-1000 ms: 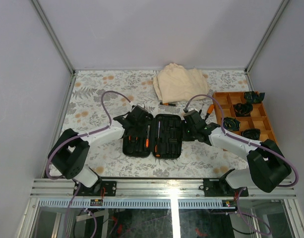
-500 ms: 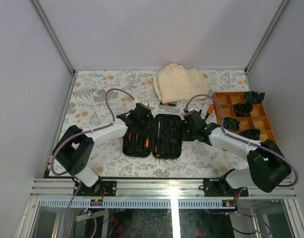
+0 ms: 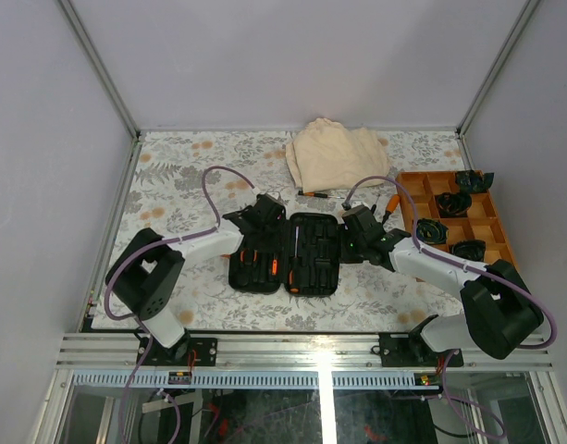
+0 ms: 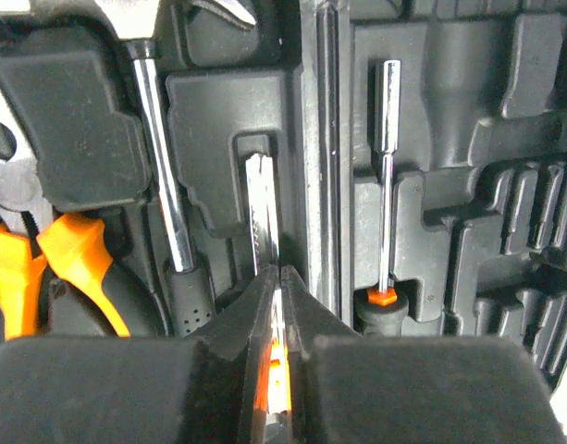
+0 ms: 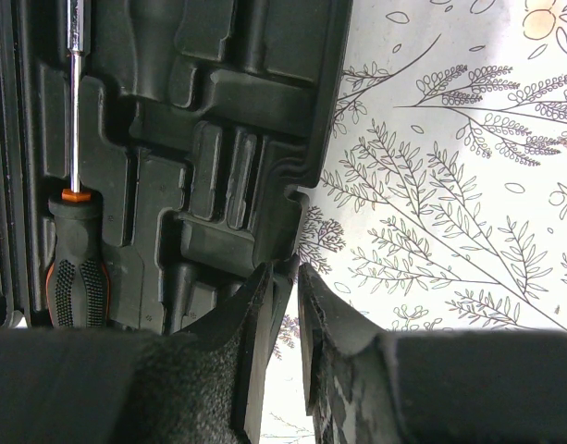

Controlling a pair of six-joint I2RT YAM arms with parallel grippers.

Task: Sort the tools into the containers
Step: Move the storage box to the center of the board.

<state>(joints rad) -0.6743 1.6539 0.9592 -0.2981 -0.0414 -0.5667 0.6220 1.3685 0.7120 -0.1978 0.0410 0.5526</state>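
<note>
The black tool case [image 3: 306, 268] lies open between my arms. Its left half holds a hammer [image 4: 163, 185], orange-handled pliers [image 4: 52, 268] and a thin tool with a metal blade [image 4: 262, 203]. My left gripper [image 4: 279, 271] is shut on that thin tool's orange handle in its slot, and it sits over the inner side of the case's left half, near the hinge. A screwdriver [image 4: 388, 176] lies in the right half [image 5: 75, 250]. My right gripper [image 5: 285, 268] pinches the case's right rim [image 5: 311, 139], one finger inside and one outside, and shows at the case's right side [image 3: 351, 236].
A beige folded cloth [image 3: 336, 153] lies at the back. A small screwdriver [image 3: 313, 195] and an orange-handled tool [image 3: 391, 203] lie loose behind the case. An orange compartment tray [image 3: 491, 231] with black items stands at the right.
My left gripper shifted slightly right over the case and its jaws closed on the thin orange-handled tool. The right arm has stayed still.
</note>
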